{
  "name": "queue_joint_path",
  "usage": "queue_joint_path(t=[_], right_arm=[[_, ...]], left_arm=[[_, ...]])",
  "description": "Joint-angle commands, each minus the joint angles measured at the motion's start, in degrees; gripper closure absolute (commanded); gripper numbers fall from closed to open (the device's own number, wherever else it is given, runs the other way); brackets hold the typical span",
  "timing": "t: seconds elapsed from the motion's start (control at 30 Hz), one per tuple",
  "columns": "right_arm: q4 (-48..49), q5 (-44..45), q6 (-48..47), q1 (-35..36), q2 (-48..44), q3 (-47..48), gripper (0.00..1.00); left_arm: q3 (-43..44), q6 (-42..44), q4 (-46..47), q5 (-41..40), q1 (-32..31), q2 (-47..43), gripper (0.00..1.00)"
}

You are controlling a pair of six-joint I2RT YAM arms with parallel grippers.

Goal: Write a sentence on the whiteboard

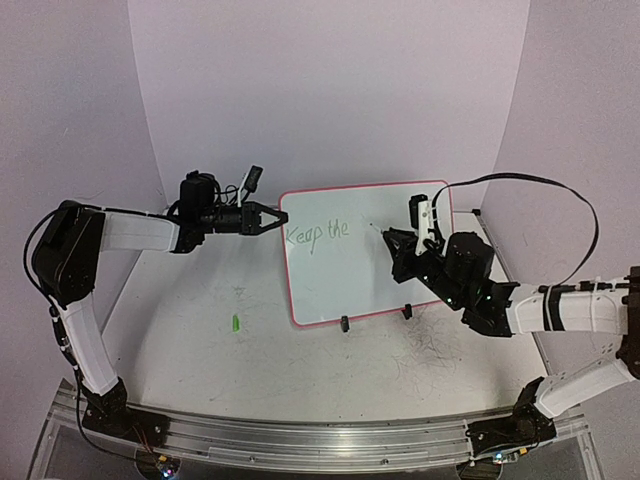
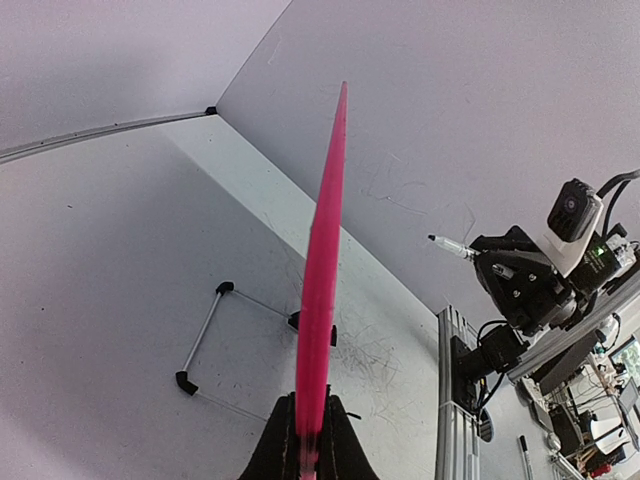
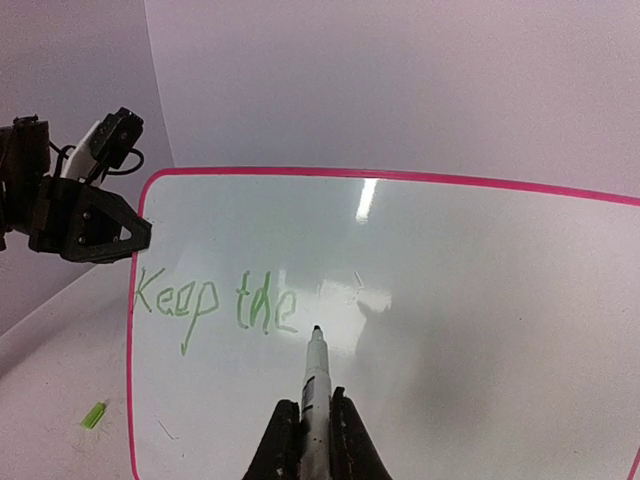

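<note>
The whiteboard (image 1: 345, 285), white with a pink rim, stands tilted at the table's middle. My left gripper (image 1: 281, 221) is shut on its left edge. From the left wrist view I see that edge (image 2: 325, 250) end-on, running up from between the left gripper (image 2: 308, 440) fingers. The sentence (image 1: 316, 233) reads "Keep the" in green (image 3: 215, 300). My right gripper (image 3: 312, 408) is shut on a white marker (image 3: 314, 370), its dark tip just right of "the". In the left wrist view that marker tip (image 2: 434, 239) stands a little off the board. The right gripper (image 1: 398, 242) faces the board's right half.
A green marker cap (image 1: 236, 323) lies on the table left of the board, also in the right wrist view (image 3: 93, 415). Two black clip feet (image 1: 345, 323) hold the board's lower edge. A wire stand (image 2: 205, 335) sits behind it. Pen scribbles (image 1: 430, 350) mark the table.
</note>
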Motion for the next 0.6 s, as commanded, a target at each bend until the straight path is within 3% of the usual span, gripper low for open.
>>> queue_joint_path(t=[0.0, 0.23, 0.57], right_arm=[[4.88, 0.86, -2.22, 0.06, -3.38, -0.41, 1.00], [5.08, -1.34, -2.27, 0.03, -3.33, -0.59, 1.00], [0.11, 1.28, -2.28, 0.09, -1.03, 2.59, 1.00]], left_arm=[[-0.10, -0.12, 2.51, -1.22, 0.04, -4.49, 1.00], [0.98, -4.24, 2.45, -3.92, -0.44, -3.22, 1.00], [-1.21, -0.56, 1.76, -7.80, -1.65, -3.94, 1.00]])
